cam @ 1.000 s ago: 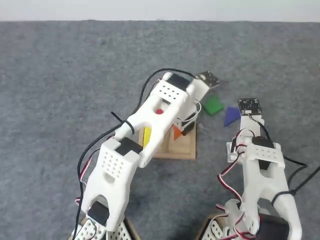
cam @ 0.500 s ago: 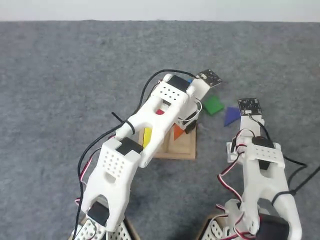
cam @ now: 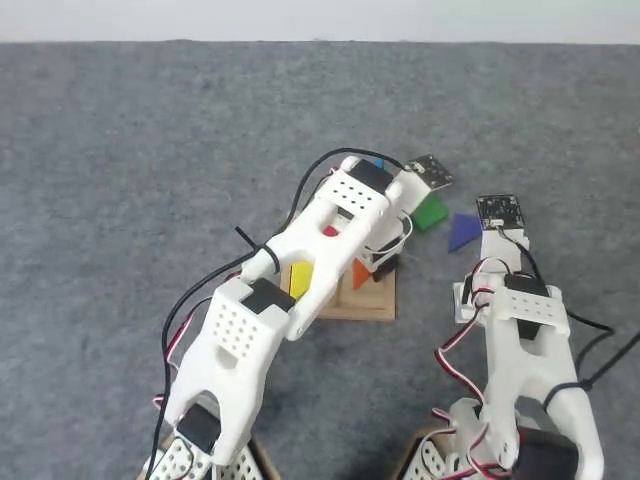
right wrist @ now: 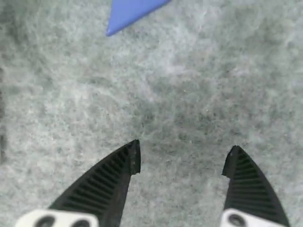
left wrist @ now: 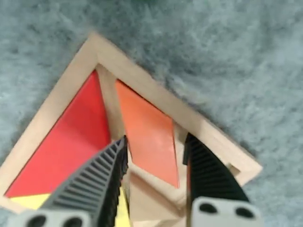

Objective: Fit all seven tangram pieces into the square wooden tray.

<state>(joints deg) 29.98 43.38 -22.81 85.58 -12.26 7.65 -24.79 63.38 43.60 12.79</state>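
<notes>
Bright, diffuse light from above, grey surface (cam: 120, 140) evenly lit, soft faint shadow close under the left arm (cam: 330, 215), tray (left wrist: 142, 78) inner wall slightly shaded in the left wrist view.

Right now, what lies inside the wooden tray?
A red triangle, an orange piece and a yellow piece lie inside the tray. The left gripper covers only part of the rest of its floor.

Left arm (cam: 240, 340) lies over the tray (cam: 375, 297), blocking top access except at its near-right corner. Left gripper (left wrist: 155, 142) is spread, straddling the orange piece (left wrist: 149, 135). A bare wood strip separates that from the red piece (left wrist: 75, 146). Right gripper (right wrist: 182, 151) is spread over bare carpet (right wrist: 189, 85), with a straight lane to the blue piece (right wrist: 130, 12). Green piece (cam: 428, 212) sits near the tray's far-right corner.
</notes>
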